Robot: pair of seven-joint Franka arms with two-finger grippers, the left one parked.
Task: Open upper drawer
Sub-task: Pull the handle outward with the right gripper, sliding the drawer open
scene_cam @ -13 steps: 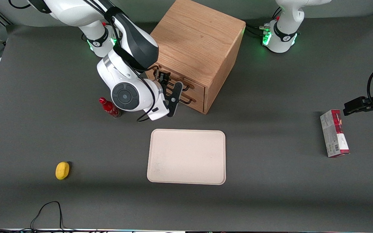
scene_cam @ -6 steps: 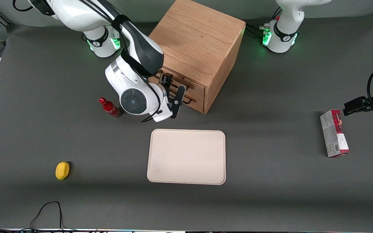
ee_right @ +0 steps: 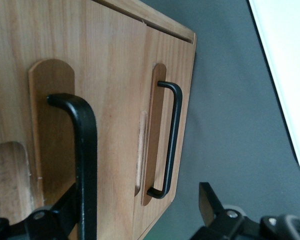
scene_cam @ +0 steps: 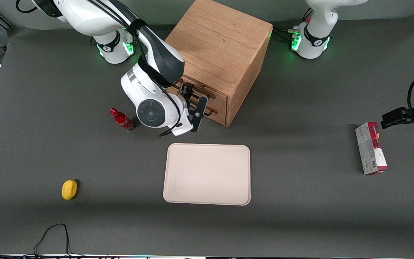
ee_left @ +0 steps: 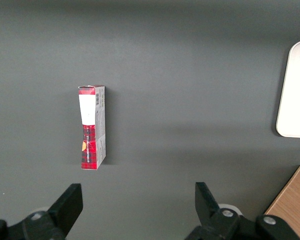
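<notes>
The oak cabinet [scene_cam: 221, 46] stands at the back of the table with its two drawer fronts turned toward the working arm. The upper drawer [scene_cam: 217, 95] [ee_right: 115, 90] is shut flush, and its black bar handle [scene_cam: 207, 96] [ee_right: 86, 150] shows very close in the right wrist view. Below it, the other drawer's handle [ee_right: 171, 140] runs next to the grey table. My right gripper [scene_cam: 193, 100] [ee_right: 138, 200] is open in front of the drawers. The upper handle lies within the gap, close to one finger [ee_right: 65, 212]; the other finger [ee_right: 210, 202] is wide of the cabinet front.
A cream tray [scene_cam: 207, 174] [ee_right: 290, 75] lies nearer the front camera than the cabinet. A red bottle [scene_cam: 121, 119] stands beside the arm's wrist. A yellow object [scene_cam: 69, 189] sits toward the working arm's end, a red-and-white box [scene_cam: 370, 148] [ee_left: 92, 127] toward the parked arm's.
The right arm has moved down a little in front of the cabinet, bringing the open gripper closer in on the drawer handles. The drawers have not moved.
</notes>
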